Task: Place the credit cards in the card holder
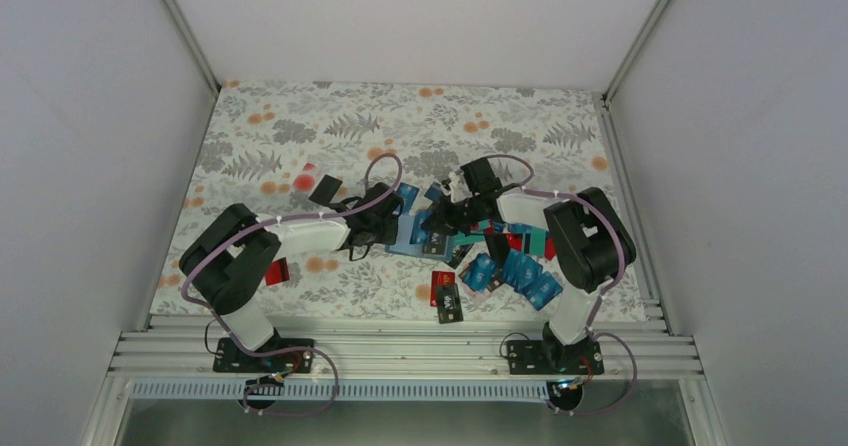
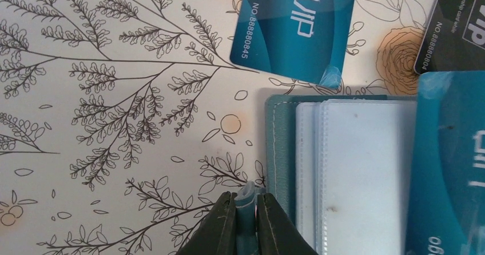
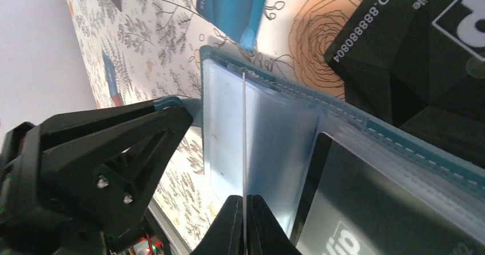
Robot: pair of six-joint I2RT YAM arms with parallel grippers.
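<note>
Card holder (image 2: 343, 169) lies open at mid-table between both arms, long edge running away from my left gripper (image 2: 246, 202). Left jaws are closed on the holder's near rim, pinning it. My right gripper (image 3: 244, 204) is nearer the pockets, jaws pinched on a thin sheet (image 3: 243, 135) seen edge-on, standing over them straight ahead. Card or sleeve leaf, I cannot tell.

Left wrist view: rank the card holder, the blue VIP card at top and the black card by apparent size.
1. card holder
2. blue VIP card
3. black card, cropped by the frame edge, so unsure against the VIP card
</note>
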